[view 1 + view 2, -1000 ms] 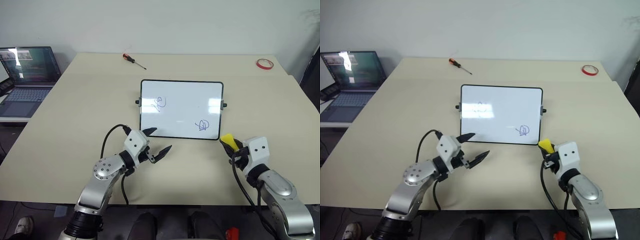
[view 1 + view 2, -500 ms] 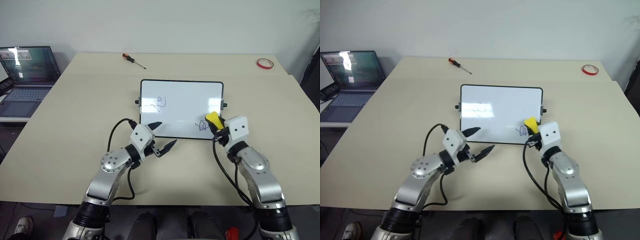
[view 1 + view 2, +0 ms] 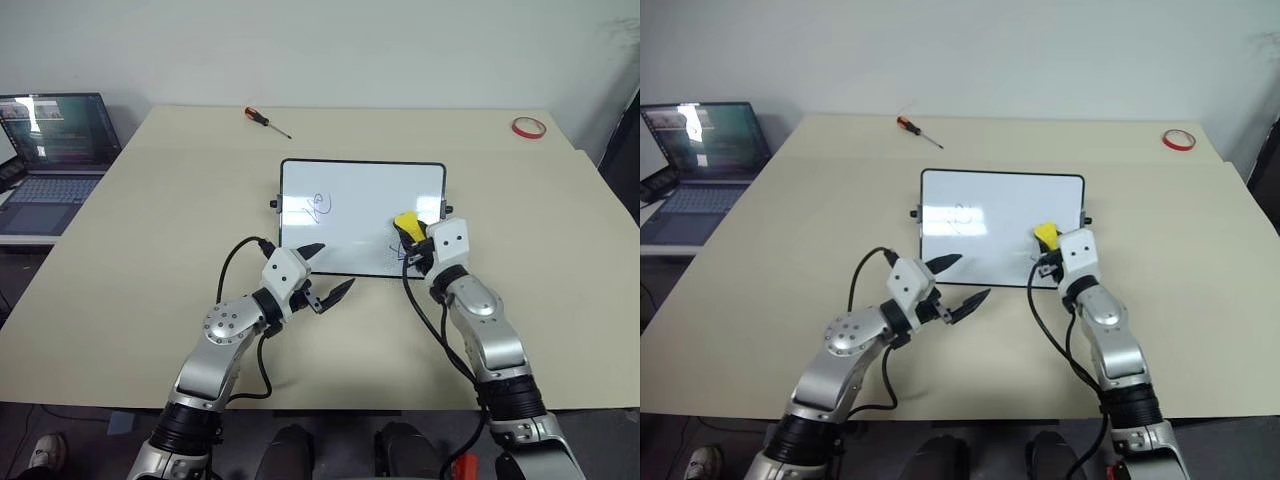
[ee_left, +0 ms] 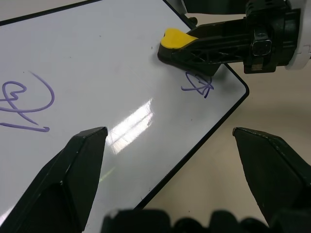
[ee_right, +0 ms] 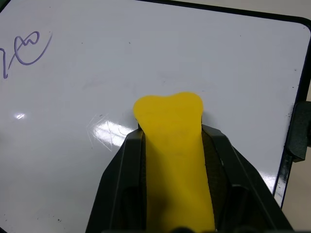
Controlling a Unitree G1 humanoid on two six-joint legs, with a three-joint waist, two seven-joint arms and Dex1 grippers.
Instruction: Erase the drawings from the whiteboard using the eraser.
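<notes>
Eraser (image 5: 174,160) clamped in right claw (image 3: 412,240).

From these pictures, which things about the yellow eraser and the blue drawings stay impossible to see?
- Head views: the right gripper and its yellow eraser cover part of the small blue scribble at the white board corner.
- Left wrist view: whether the eraser's black felt touches the board cannot be told.
- Left wrist view: the larger blue scribble is cut off by the frame edge.

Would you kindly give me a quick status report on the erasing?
Right hand shut on eraser, over the whiteboard near one drawing. Left hand open, empty. Both drawings unerased. Nothing in the way.
</notes>
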